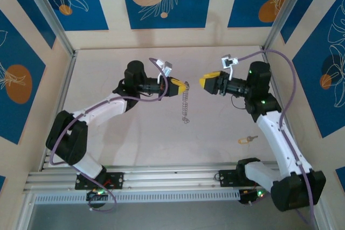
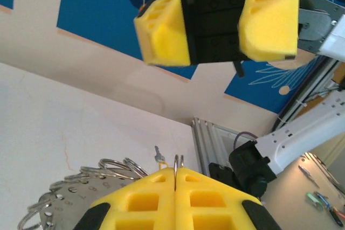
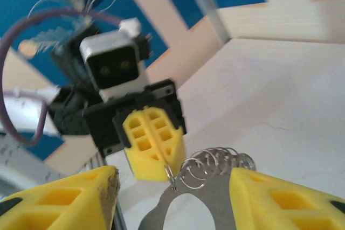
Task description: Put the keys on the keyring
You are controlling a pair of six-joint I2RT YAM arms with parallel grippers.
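The key [image 1: 247, 140] lies on the table [image 1: 135, 144], and the keyring [image 1: 185, 106] hangs from the left gripper [image 1: 187, 86].
We see the small orange-headed key lying flat close to the right arm, well apart from both grippers. The left gripper's fingers are pressed together on the top ring, with the chain of rings dangling below. Facing it at close range, the right gripper [image 1: 202, 82] has its jaws clearly parted and holds nothing.
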